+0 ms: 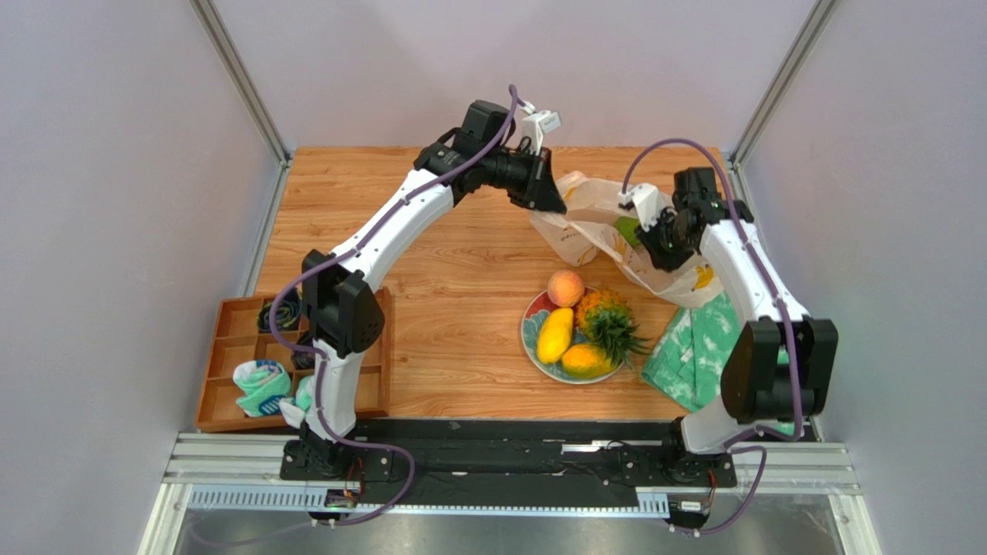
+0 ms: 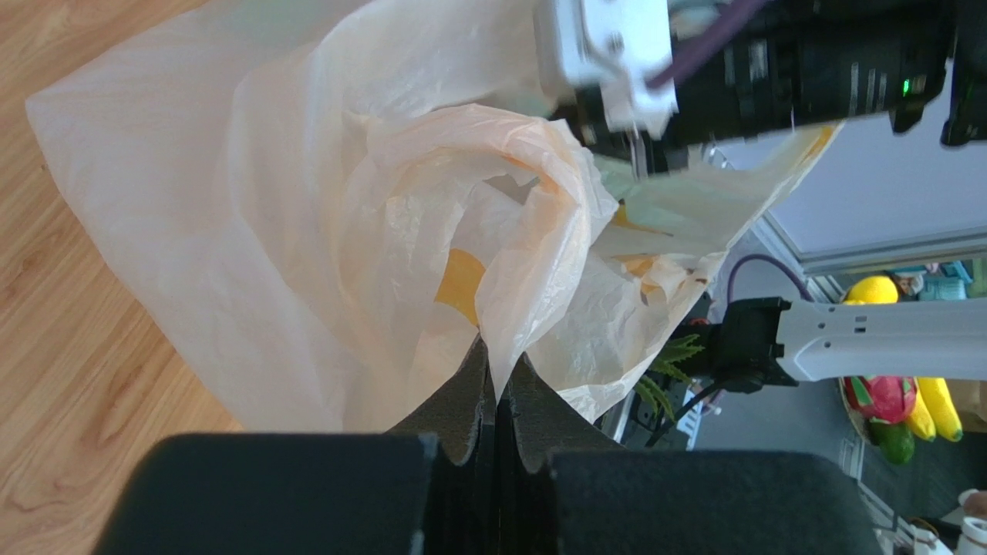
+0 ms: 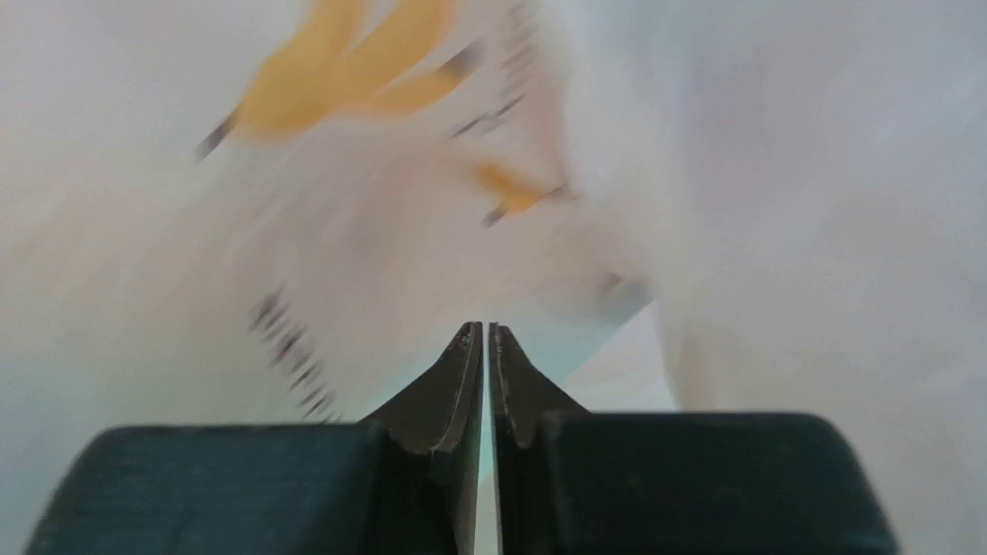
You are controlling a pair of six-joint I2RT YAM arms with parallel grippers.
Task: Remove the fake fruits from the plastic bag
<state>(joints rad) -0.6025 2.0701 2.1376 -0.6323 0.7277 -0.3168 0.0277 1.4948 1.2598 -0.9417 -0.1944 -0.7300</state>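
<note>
Bag pinched from the left side only, just beyond the plate.
Nearest me sat the plate [image 1: 531, 338] with the peach [image 1: 565, 287], mangoes [image 1: 556, 335] and pineapple [image 1: 605, 318] already on it. Past it hung the bag [image 1: 591, 220], held up by my left arm. My left gripper [image 2: 496, 376] was clamped tight on a fold at its far-left edge, and my right gripper [image 3: 487, 347] was empty inside its mouth, just starting to open. A green patch [image 1: 629, 231] showed beside my right gripper, likely fruit left inside, so I judged the load lay toward my right.
</note>
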